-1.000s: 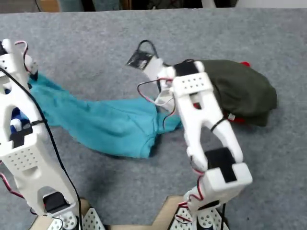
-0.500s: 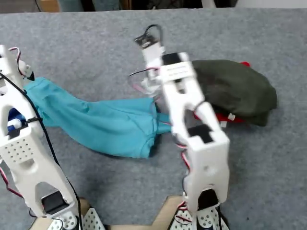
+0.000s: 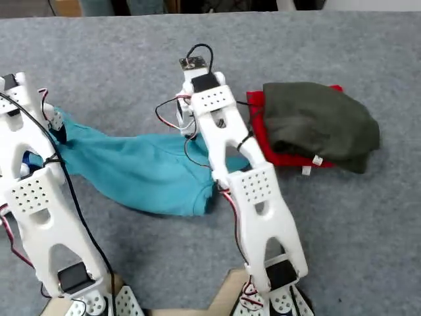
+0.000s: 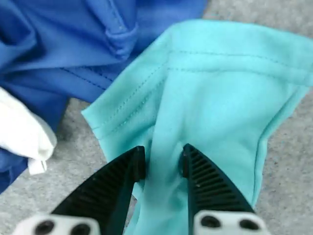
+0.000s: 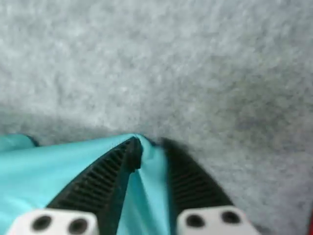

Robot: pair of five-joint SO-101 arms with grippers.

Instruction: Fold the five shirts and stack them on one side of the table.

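Grey, felt-like cloth covers the whole worktop (image 3: 118,59), fuzzy and speckled, running flat from the near edge to the far one. Down at the near edge, a tan board (image 3: 220,296) pokes in with an angled corner. Beyond the far edge sits a brown box corner (image 3: 66,6), beside darker clutter.

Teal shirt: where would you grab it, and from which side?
Grip the teal shirt by its two ends, from above: it lies stretched out flat, so pinching both ends should lift it evenly. The left gripper and right gripper are closing on those ends.
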